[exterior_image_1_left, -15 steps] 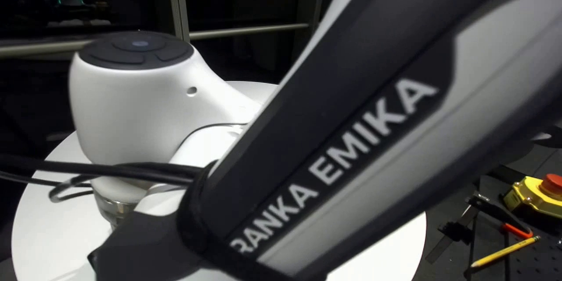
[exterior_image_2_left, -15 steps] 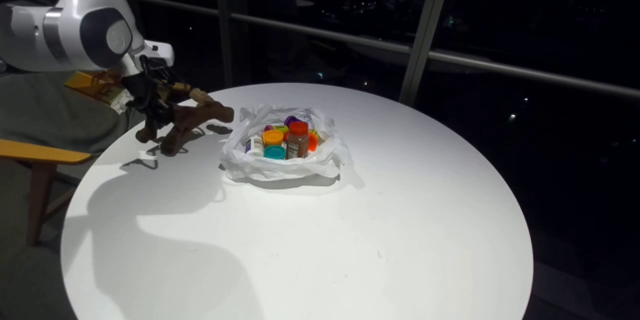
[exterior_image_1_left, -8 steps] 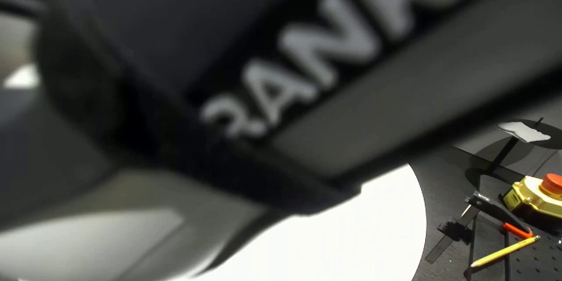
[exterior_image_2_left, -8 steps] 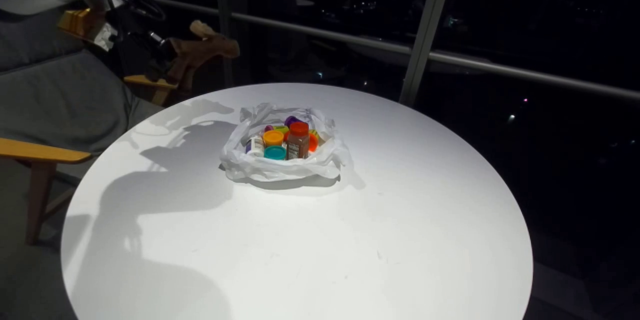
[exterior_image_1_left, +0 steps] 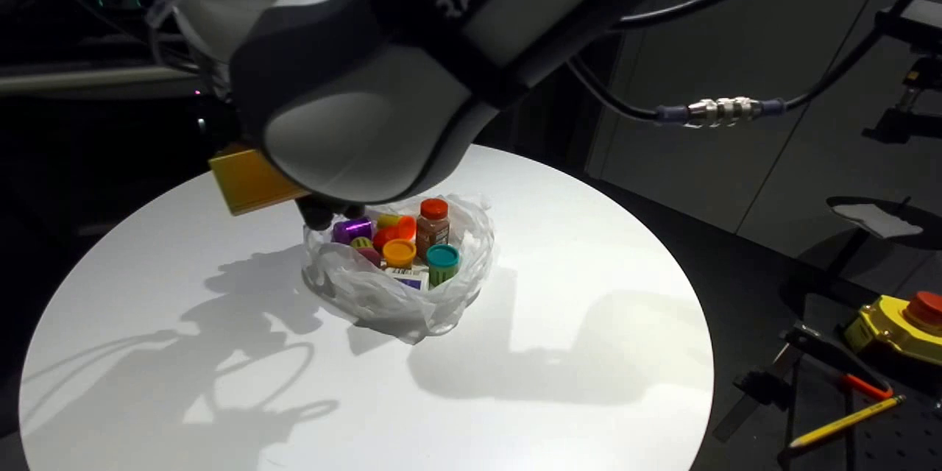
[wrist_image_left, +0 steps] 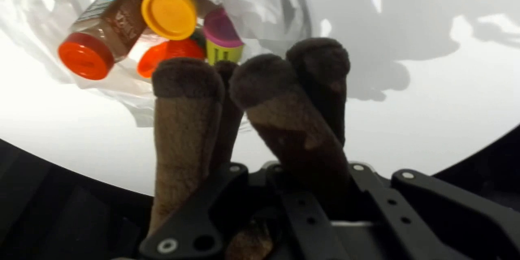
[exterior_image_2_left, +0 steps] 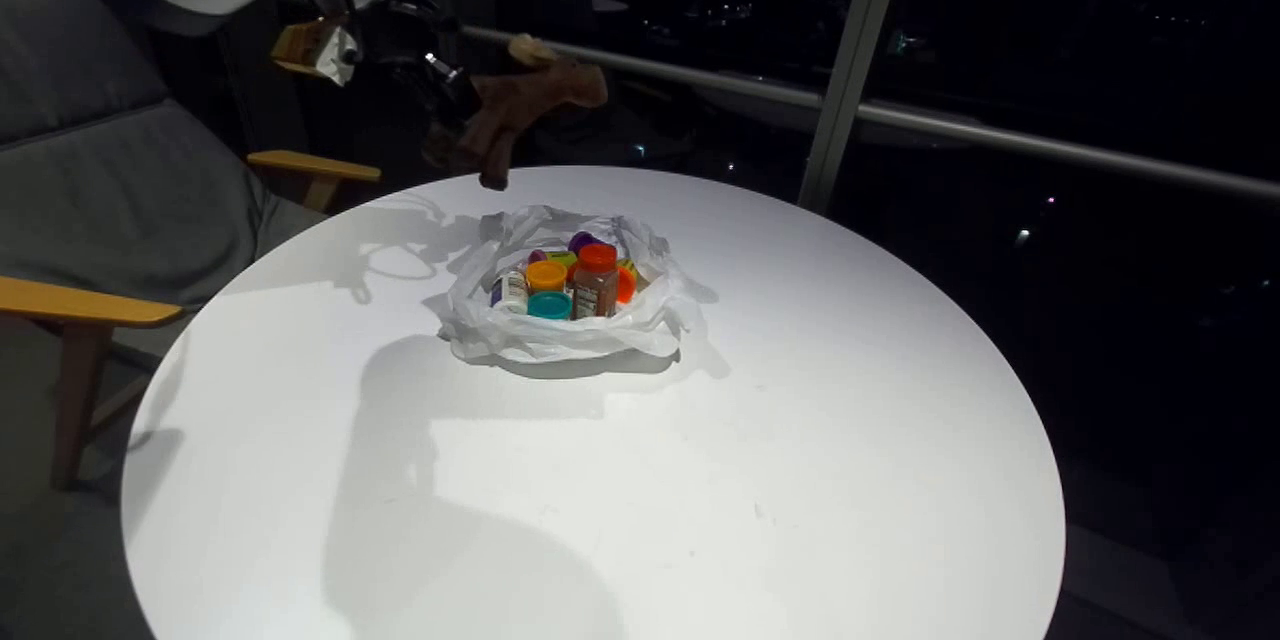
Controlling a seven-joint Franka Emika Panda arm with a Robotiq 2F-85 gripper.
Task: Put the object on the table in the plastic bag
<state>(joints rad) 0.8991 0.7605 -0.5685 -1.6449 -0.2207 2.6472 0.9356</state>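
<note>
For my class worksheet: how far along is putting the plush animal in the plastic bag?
Done: the brown plush animal is off the table, held in the gripper. In hand: it hangs in the air near the plastic bag, which lies open with containers showing inside. Left: it is not in the bag yet, so lowering and release likely remain.

A lab, apparently; the robot arm (exterior_image_1_left: 360,136) and emergency-stop box (exterior_image_1_left: 893,333) show it.

Open table (exterior_image_2_left: 850,460) around plastic bag (exterior_image_2_left: 540,342) of containers (exterior_image_2_left: 596,290)
</note>
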